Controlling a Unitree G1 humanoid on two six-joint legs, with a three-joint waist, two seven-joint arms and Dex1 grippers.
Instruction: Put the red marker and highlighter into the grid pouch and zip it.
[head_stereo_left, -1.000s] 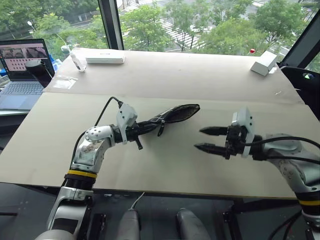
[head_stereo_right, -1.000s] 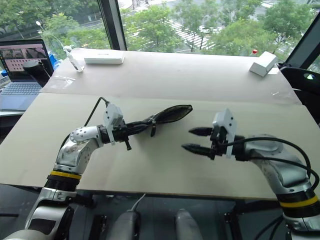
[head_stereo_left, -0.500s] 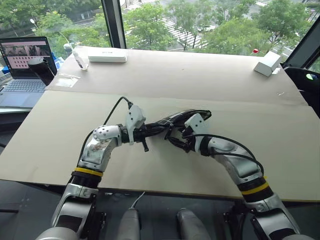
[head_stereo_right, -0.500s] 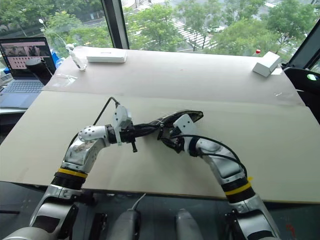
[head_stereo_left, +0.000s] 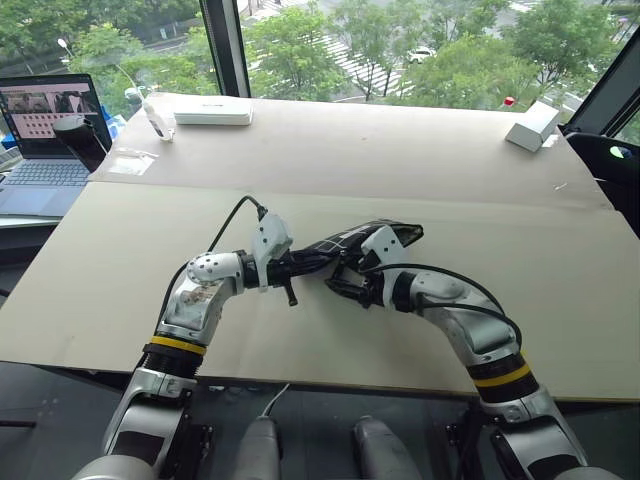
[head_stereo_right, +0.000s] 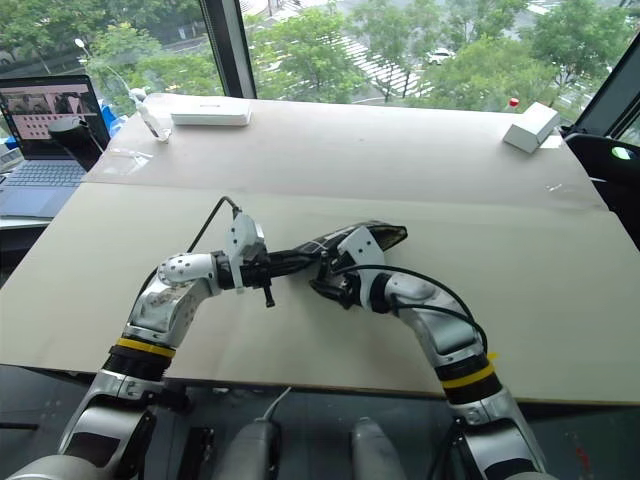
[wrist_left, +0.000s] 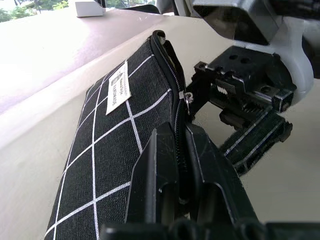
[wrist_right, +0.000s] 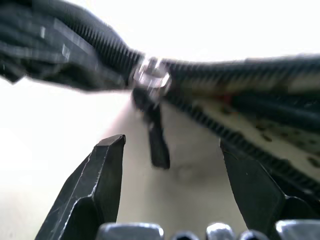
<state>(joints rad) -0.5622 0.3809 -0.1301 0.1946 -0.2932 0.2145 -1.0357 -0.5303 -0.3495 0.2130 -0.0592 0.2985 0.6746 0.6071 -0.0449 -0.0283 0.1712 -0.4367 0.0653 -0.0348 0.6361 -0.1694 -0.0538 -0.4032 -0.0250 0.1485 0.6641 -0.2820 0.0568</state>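
Left gripper (wrist_left: 180, 165) is clamped tight on the near-left end of the grid pouch (wrist_left: 115, 150), pinching the zipper edge and holding the pouch off the table (head_stereo_left: 450, 180), mid-table between the two arms.

Right gripper (wrist_right: 165, 165) has its jaws spread wide and nothing in them. The zipper pull strap (wrist_right: 156, 135) hangs from the metal slider (wrist_right: 150, 75) right between the two fingers, untouched.

Zip is only partly run. Right of the slider the mouth gapes, with dark contents inside and a hint of red; I can't confirm marker or highlighter from this.

To do the step well:
- centre the strap between the fingers and close on it near the slider
- pull straight along the zipper line, away from the left gripper
- left grip stays firm as anchor so the fabric stays taut

Risk: the strap swings aside and the jaws close on nothing.
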